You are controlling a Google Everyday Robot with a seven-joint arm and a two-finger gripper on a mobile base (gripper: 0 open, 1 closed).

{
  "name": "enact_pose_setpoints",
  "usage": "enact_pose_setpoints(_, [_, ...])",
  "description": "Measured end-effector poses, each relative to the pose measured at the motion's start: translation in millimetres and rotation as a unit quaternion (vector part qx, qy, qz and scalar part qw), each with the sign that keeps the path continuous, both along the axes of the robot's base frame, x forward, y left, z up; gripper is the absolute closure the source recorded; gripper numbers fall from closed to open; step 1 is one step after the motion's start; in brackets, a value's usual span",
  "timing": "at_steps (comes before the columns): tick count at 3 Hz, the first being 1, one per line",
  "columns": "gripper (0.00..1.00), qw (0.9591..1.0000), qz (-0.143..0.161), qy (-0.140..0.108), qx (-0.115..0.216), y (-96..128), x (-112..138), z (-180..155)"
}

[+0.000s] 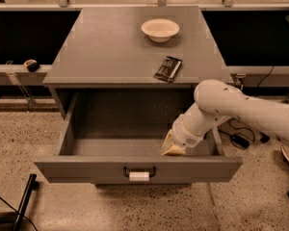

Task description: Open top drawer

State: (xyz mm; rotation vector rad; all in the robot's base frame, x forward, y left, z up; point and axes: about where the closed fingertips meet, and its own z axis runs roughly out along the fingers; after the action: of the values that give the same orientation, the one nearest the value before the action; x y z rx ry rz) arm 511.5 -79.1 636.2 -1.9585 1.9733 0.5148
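Note:
The top drawer (86,170) of the grey cabinet stands pulled far out, its inside bare. Its dark handle (139,171) with a small white tag is at the middle of the front panel. My gripper (173,147) reaches down inside the drawer, near the inner side of the front panel, right of the handle. The white arm comes in from the right, over the drawer's right wall.
On the cabinet top (111,52) stand a white bowl (160,29) at the back and a dark flat packet (168,69) near the front edge. Cables (241,139) lie on the speckled floor at the right. A black pole (21,203) leans at bottom left.

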Motion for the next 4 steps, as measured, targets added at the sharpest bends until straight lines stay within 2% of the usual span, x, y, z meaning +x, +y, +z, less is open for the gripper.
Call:
enact_pose_setpoints(1, [0.64,0.9997,0.018,0.013,0.006,-0.1,-10.6,-4.4])
enact_pose_setpoints(2, [0.66,0.9975,0.056,0.038,0.019,-5.8,-38.4,3.2])
enact_pose_setpoints(3, [0.65,0.9936,0.091,0.06,0.028,-12.8,-67.7,15.7])
enact_pose_setpoints(4, [0.64,0.9909,0.104,0.073,0.043,-20.2,-85.8,27.4])
